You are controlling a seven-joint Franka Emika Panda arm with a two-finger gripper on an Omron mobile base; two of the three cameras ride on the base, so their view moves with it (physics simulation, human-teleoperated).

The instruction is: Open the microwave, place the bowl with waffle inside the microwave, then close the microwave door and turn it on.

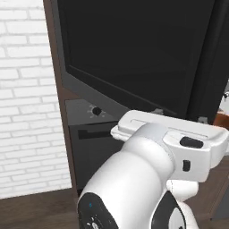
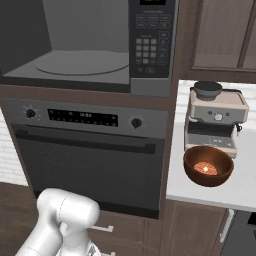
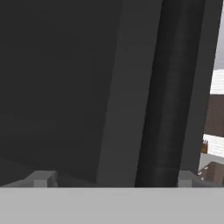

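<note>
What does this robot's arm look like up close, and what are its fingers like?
The arm is glossy white with rounded, bulbous segments and dark joint bands, plus a black oval button on the flat white hand section. The gripper ends in two small, blocky grey fingertips.

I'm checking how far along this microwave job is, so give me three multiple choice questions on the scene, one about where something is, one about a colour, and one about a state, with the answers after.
1. Where does the bowl stand?
A. on the microwave's turntable
B. on the white counter beside the coffee machine
C. on the floor

2. What colour is the bowl?
A. reddish-brown
B. blue
C. white

3. How is the microwave door?
A. shut
C. taken off
B. swung open

Answers:
1. B, the right base view shows it on the counter in front of the coffee machine.
2. A, its glossy wall is reddish-brown, with the waffle inside.
3. B, the microwave cavity and turntable lie bare, and the gripper stands open at the door's dark handle.
</note>
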